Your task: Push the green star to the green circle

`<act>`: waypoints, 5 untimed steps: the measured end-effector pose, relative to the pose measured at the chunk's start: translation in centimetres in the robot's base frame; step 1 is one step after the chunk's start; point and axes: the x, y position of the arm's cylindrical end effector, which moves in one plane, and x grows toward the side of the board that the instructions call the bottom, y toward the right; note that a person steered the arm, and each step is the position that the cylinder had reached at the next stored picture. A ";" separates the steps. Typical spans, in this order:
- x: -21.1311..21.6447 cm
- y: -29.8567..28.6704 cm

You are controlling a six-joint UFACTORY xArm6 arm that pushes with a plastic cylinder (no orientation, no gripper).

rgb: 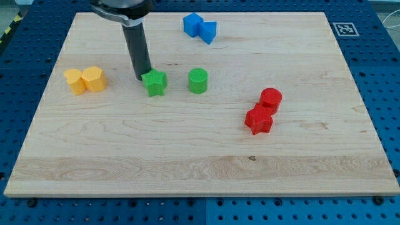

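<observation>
Your tip [142, 77] touching green star [154, 82] at its 10 o'clock, no jaws, bare rod. Shift to 9, shove straight toward 3, green circle [198, 80] near.

You see a straight, dark grey rod with a faint sheen, hanging from a rounded black mount; my tip [141, 77] ends blunt.

Pale wood board [187, 162] on blue perforated table [19, 75], fiducial tag [344, 29] at top-right corner.
</observation>
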 end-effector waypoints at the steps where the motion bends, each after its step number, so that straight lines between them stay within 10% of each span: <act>1: 0.0 -0.8; 5: 1.5 -0.5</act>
